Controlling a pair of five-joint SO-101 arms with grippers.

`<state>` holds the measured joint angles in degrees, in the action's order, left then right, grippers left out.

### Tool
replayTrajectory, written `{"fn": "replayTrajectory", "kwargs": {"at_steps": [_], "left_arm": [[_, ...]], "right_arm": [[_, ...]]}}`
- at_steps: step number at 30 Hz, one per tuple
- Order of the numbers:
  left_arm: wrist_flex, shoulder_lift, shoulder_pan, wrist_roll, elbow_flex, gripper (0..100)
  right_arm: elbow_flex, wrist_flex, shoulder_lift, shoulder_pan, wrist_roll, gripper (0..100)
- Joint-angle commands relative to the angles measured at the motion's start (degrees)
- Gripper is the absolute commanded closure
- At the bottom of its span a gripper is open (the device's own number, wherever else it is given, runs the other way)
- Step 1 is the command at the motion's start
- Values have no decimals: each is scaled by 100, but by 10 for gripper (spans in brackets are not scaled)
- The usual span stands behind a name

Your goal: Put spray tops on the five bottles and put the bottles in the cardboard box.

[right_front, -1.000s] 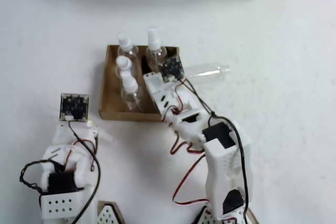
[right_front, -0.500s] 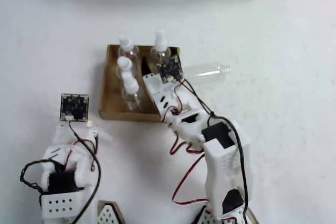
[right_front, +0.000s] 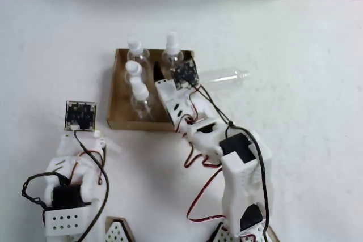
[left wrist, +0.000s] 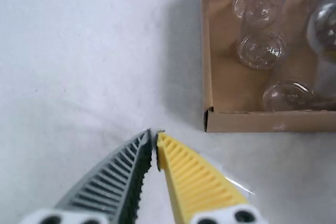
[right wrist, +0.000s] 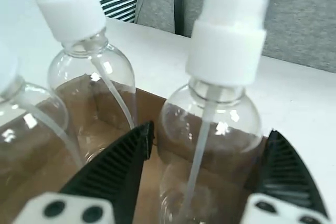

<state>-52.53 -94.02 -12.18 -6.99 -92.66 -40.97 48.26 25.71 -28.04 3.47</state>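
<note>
Bottle (right wrist: 212, 111) upright in cardboard box (right_front: 113, 115) w/ right claw (right wrist: 210, 132) released around it; left claw (left wrist: 154, 136) clenched.

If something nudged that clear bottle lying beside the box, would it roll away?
Probably: the bottle lies on its round side on the flat table, so a nudge would likely roll it. It looks empty, so it is likely light and easily shoved. Its smooth clear wall may prove slippery.
</note>
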Motion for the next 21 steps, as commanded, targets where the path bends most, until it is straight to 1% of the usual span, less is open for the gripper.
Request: {"fn": "replayTrajectory", "kwargs": {"at_steps": [1, 11, 14, 17, 21], "left_arm": [[185, -66, 84, -53, 44, 977], [193, -66, 84, -62, 35, 977], [229, -66, 84, -62, 26, 976], [440, -66, 84, -70, -105, 976], [492, -66, 84, -308, -141, 977]], "right_arm": [[26, -13, -541, -4, -18, 716], [-79, -13, -884, 22, -18, 716], [-255, -13, -1156, 4, -26, 716], [-440, -13, -1499, 13, -62, 716], [-897, -13, -2088, 4, -62, 716]]}}
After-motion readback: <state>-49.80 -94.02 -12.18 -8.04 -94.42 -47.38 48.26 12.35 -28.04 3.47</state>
